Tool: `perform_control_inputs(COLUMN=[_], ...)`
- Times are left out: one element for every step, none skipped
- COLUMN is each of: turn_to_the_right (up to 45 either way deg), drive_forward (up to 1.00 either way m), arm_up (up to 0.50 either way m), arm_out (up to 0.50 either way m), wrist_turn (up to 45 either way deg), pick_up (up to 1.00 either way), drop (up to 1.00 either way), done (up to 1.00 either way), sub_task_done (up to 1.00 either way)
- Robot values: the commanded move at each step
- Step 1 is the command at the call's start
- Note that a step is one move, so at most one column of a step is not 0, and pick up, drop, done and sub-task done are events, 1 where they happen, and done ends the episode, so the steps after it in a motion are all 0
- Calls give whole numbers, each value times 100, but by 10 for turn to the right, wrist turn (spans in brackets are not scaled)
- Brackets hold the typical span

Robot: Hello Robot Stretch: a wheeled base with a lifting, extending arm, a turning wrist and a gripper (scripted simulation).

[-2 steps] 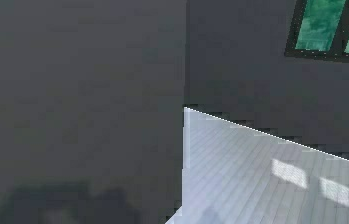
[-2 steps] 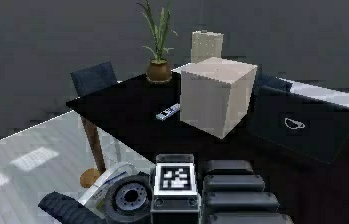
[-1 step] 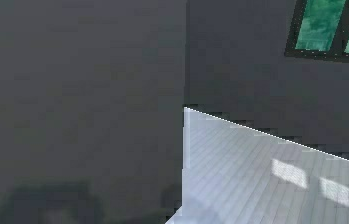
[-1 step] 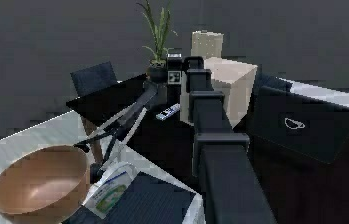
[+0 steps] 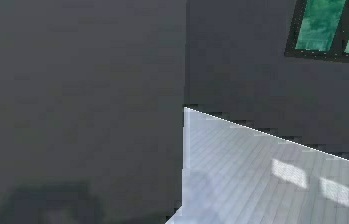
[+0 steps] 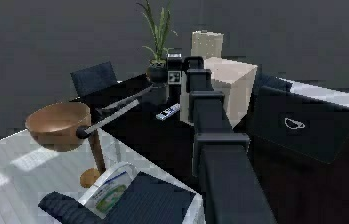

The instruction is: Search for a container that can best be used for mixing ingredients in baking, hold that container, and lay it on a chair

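Note:
A copper-brown bowl (image 6: 57, 122) hangs at the far end of my gripper (image 6: 90, 120), clear of the floor and the furniture, so the gripper holds it. The arm (image 6: 217, 150) rises from the arm side view's bottom edge, with the thin fingers (image 6: 122, 108) running left to the bowl. A dark blue chair (image 6: 95, 80) stands beyond the bowl. A second dark seat (image 6: 147, 205) lies at the bottom edge below it, with a printed paper (image 6: 112, 190) on it.
A brown post (image 6: 96, 158) stands just under the bowl. On the dark table (image 6: 162, 135) sit a laptop (image 6: 297, 125), a remote (image 6: 167, 112), beige boxes (image 6: 228, 85) and a potted plant (image 6: 159, 35). The forward view has a dark wall (image 5: 82, 100), pale floor (image 5: 252, 175) and a window (image 5: 332, 25).

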Motion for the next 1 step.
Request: perform_control_inputs(turn_to_the_right=[0], drive_forward=[0], arm_up=[0], arm_out=[0], wrist_turn=[450], pick_up=[0], drop=[0], done=[0], sub_task_done=[0])
